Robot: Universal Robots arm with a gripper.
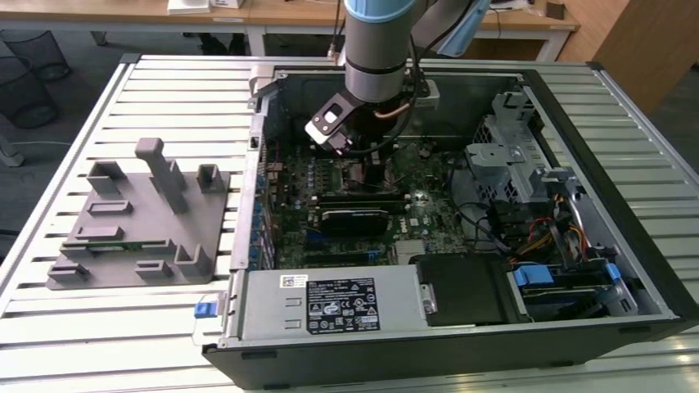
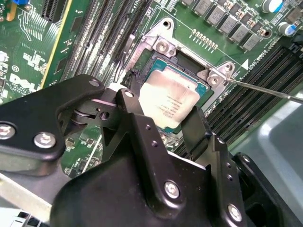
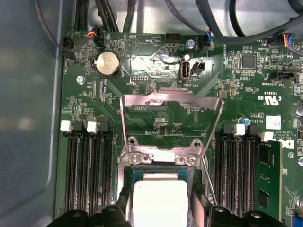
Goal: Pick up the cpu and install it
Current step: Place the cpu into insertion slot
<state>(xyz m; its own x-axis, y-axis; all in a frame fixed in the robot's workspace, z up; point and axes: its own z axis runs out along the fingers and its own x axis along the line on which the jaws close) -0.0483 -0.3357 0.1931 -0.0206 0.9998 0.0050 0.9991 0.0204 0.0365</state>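
The cpu (image 2: 173,94), a flat square chip with a pale metal top, sits between my two black fingers directly over the open socket (image 2: 156,52) on the green motherboard. In the first wrist view the cpu (image 3: 160,198) lies within the socket frame, just below the raised metal load plate (image 3: 170,106). My gripper (image 2: 160,106) is part open, its fingers at the chip's two opposite edges. In the exterior view the gripper (image 1: 377,168) reaches down into the open computer case (image 1: 611,205) over the board's middle.
The thin socket lever (image 2: 265,90) sticks out beside the socket. Memory slots (image 3: 87,175) flank it on both sides, and a coin battery (image 3: 107,64) lies beyond. A grey fixture block (image 1: 137,221) stands on the table at the exterior view's left. The power supply (image 1: 327,303) and drive cage (image 1: 513,164) crowd the case.
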